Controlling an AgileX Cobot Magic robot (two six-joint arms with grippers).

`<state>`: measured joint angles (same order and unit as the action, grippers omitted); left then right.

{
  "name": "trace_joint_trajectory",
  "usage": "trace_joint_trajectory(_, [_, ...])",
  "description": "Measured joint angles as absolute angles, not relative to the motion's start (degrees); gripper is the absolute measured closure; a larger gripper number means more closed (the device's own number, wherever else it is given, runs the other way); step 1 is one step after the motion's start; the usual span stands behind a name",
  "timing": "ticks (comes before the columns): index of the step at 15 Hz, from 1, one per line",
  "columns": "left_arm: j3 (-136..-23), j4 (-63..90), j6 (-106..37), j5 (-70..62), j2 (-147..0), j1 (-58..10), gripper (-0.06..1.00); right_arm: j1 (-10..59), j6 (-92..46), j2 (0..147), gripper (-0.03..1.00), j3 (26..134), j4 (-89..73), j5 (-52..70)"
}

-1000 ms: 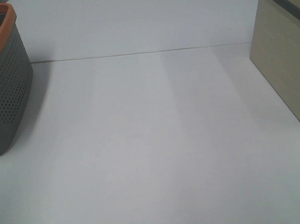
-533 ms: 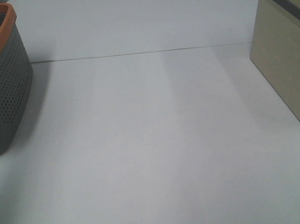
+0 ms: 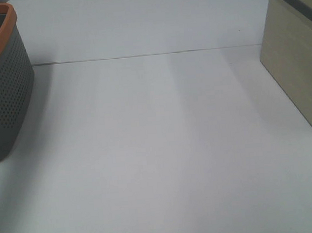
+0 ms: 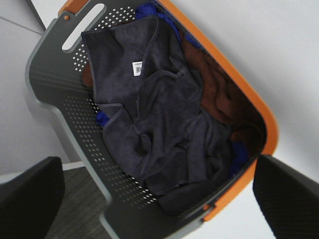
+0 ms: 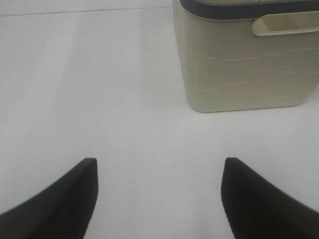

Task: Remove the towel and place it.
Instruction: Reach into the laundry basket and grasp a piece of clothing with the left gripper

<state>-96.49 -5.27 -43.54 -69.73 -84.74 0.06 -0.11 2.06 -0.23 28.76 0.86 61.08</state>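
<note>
White laminate fills the high camera's picture: the worktop [image 3: 158,148] is crossed by one thin seam [image 3: 140,56] running side to side toward its far edge. At the left edge, near the far-left corner, stands a grey perforated basket [image 3: 3,96] with an orange rim. At the right edge, near the far-right corner, stands a beige bin [image 3: 295,68] with a dark grey rim. Neither arm shows in this view, and the basket's contents cannot be seen from here.

The left wrist camera looks down at an angle into the basket. The towel [image 4: 149,114], dark charcoal terry with a stitched hem, lies crumpled on top of the pile inside it. One part of the towel is spread up the wall that has the slot handle. Its small white tag [image 4: 137,68] faces up on that spread part. Under and around it lie a blue cloth [image 4: 149,10] and a rust-brown cloth [image 4: 214,94], the latter against the orange-rimmed side. The left claw [image 4: 158,163] hangs above the basket with its two black fingers [image 4: 35,194] spread wide apart, gripping nothing and clear of the towel.

The right wrist camera looks across bare worktop toward the beige bin, which shows a moulded handle recess just below its dark rim. The right claw [image 5: 159,162] is above the surface, well short of the bin. Its fingers are parted wide with only white worktop between them.
</note>
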Motion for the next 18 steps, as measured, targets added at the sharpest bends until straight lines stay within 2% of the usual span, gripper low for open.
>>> trace_joint_trajectory(3, [-98.3,-7.0,-50.7,-69.7,-91.8,0.6,-0.02,-0.1,2.1,-0.2,0.27,28.8,0.9,61.1])
trace_joint_trajectory(8, [-100.0,-7.1,-55.8,-65.5,-100.7,7.3,-0.02,-0.1,2.1,-0.2,0.27,28.8,0.9,61.1])
trace_joint_trajectory(11, [-100.0,-1.7,-59.6,-59.5,-106.3,10.6,-0.02,-0.1,2.1,-0.2,0.27,28.8,0.9,61.1])
trace_joint_trajectory(15, [-100.0,0.0,-62.1,-50.1,-113.1,10.9,-0.02,-0.1,2.1,-0.2,0.27,28.8,0.9,61.1])
trace_joint_trajectory(18, [-100.0,0.0,-62.1,-48.5,-118.7,10.9,-0.02,-0.1,2.1,-0.2,0.27,28.8,0.9,61.1])
